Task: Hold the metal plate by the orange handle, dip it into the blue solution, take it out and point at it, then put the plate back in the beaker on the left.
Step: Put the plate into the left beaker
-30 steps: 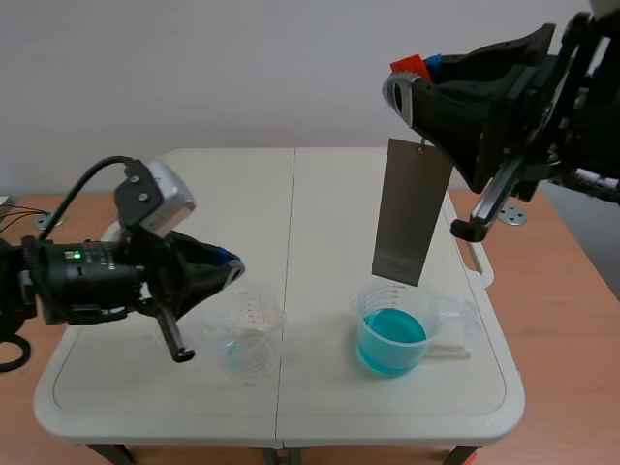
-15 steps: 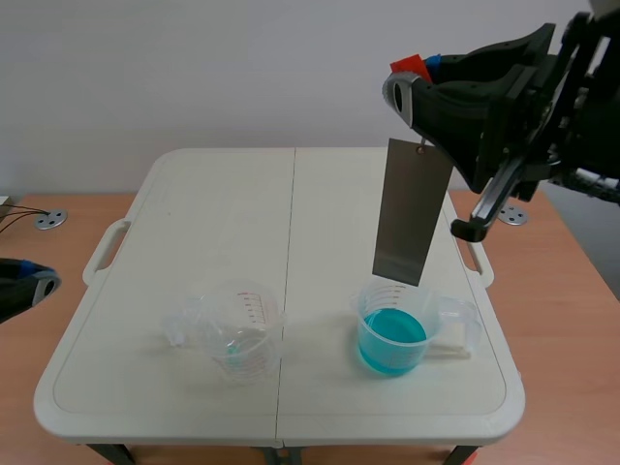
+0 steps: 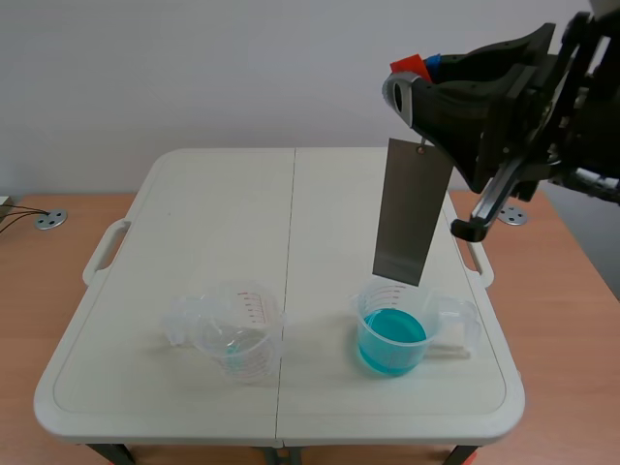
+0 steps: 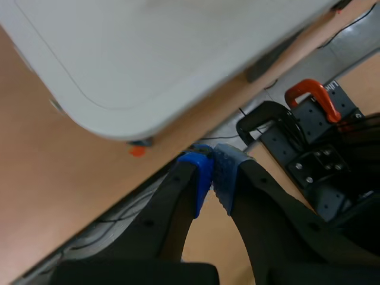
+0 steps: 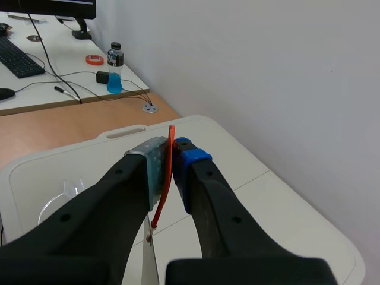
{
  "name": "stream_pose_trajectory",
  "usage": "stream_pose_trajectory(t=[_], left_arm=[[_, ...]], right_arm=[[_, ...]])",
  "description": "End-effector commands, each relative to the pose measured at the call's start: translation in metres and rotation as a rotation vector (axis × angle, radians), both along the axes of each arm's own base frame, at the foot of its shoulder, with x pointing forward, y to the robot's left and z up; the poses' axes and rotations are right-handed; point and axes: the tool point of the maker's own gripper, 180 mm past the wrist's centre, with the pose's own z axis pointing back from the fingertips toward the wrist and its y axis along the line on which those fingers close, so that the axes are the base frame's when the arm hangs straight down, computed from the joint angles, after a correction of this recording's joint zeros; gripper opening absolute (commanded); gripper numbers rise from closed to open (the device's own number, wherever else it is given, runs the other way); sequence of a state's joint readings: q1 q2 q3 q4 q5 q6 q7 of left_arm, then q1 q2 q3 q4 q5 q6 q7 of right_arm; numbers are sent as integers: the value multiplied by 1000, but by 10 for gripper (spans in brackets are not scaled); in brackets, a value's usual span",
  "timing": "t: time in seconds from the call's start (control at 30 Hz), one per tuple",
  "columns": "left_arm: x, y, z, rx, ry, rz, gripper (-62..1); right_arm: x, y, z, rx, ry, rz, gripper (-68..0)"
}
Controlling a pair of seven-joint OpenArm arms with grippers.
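Two clear measuring beakers stand on the white table (image 3: 194, 194). The one holding the blue solution (image 3: 391, 341), called here the blue beaker (image 3: 431, 315), is the mark for everything else.

Farthest to its left, outside the scene view, the left gripper (image 4: 212, 169) shows only in its own wrist view. Its blue pads (image 4: 199, 175) are pressed together with nothing between them. It hangs off the table, with a rounded table corner ahead of it and an orange clamp (image 4: 312, 92) on a black bracket off to one side.

A small round metal disc (image 3: 49, 220) lies on the wooden desk, well to the left of the blue beaker. The second beaker (image 3: 237, 329) stands upright on the table to the left of the blue beaker and apart from it. It has only a faint bluish tint at its bottom.

Over the blue beaker hangs the metal plate (image 3: 412, 208), a long grey strip that is nearly upright. Its lower edge is just above the beaker's far rim and clear of the liquid.

At the plate's top, the orange handle (image 3: 409, 67) is pinched between the pads of the right gripper (image 5: 170, 155), whose arm comes in high from the right of the blue beaker. In the right wrist view the handle is a thin orange strip clamped flat between the two fingers.

Beyond the table in that view, a bottle (image 5: 114, 68) of blue liquid and a keyboard (image 5: 21, 56) sit on a desk.
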State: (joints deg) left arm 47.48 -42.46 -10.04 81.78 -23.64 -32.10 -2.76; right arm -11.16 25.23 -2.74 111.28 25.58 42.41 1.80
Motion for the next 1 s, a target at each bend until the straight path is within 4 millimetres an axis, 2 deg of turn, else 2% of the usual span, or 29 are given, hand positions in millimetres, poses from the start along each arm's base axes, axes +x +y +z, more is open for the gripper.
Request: stream_pose_trajectory(t=[0.0, 0.23, 0.57, 0.97], left_arm=[[-7, -4, -6, -16, 17, 15, -594], [-54, -6, -44, 38, 138, 13, -594], [-118, -37, -82, 46, 295, -47, -594], [-131, -39, -90, 33, 332, -11, -594]], right_arm=[[-3, 5, 15, 21, -42, 28, -660], [-6, 21, 17, 18, -46, 82, -660], [-3, 48, 26, 43, -63, 118, -660], [-5, 88, 34, 56, -68, 167, -660]])
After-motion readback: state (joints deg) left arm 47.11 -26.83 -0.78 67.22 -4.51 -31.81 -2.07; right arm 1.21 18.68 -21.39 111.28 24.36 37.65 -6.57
